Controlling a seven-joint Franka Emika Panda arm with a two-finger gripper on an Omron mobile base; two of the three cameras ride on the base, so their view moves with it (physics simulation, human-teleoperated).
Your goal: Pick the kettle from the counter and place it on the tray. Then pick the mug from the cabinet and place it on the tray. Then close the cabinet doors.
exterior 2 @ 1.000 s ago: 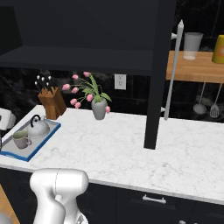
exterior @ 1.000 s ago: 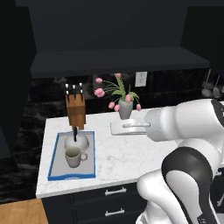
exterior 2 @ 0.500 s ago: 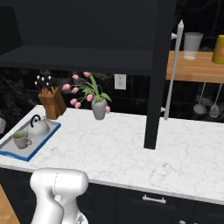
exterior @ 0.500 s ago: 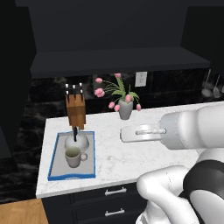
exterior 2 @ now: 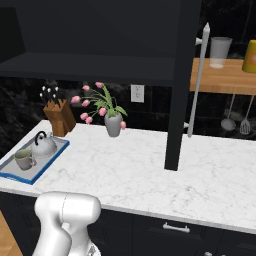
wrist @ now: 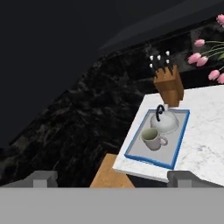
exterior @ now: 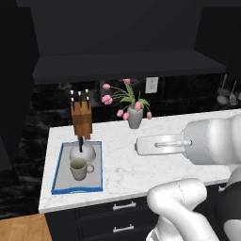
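Note:
The blue-rimmed tray (exterior: 60, 175) (exterior 2: 44, 165) (wrist: 179, 142) lies at the left end of the white counter (exterior: 188, 124) (exterior 2: 150, 170). On it stand the silver kettle (exterior: 83, 153) (exterior 2: 43, 145) (wrist: 166, 122) and, in front of it, the mug (exterior: 78, 169) (exterior 2: 23, 159) (wrist: 152, 139). My gripper (wrist: 112, 177) hangs open and empty, well off from the tray and facing it; its fingertips (wrist: 43, 177) stand wide apart. The black cabinet (exterior: 127, 63) (exterior 2: 100, 70) is open. Its right door (exterior 2: 177, 100) juts out over the counter, with a silver bar handle (exterior 2: 198, 80).
A wooden knife block (exterior: 81, 120) (exterior 2: 59, 117) (wrist: 169, 89) stands behind the tray. A grey vase of pink tulips (exterior: 134, 117) (exterior 2: 113, 124) is mid-counter. A wooden shelf (exterior 2: 225, 75) with a cup is right of the door. My white forearm (exterior: 162, 143) reaches over the counter.
My arm has swung a little to the right and lower over the counter. Tray, kettle and mug have not moved. The jaws stay open.

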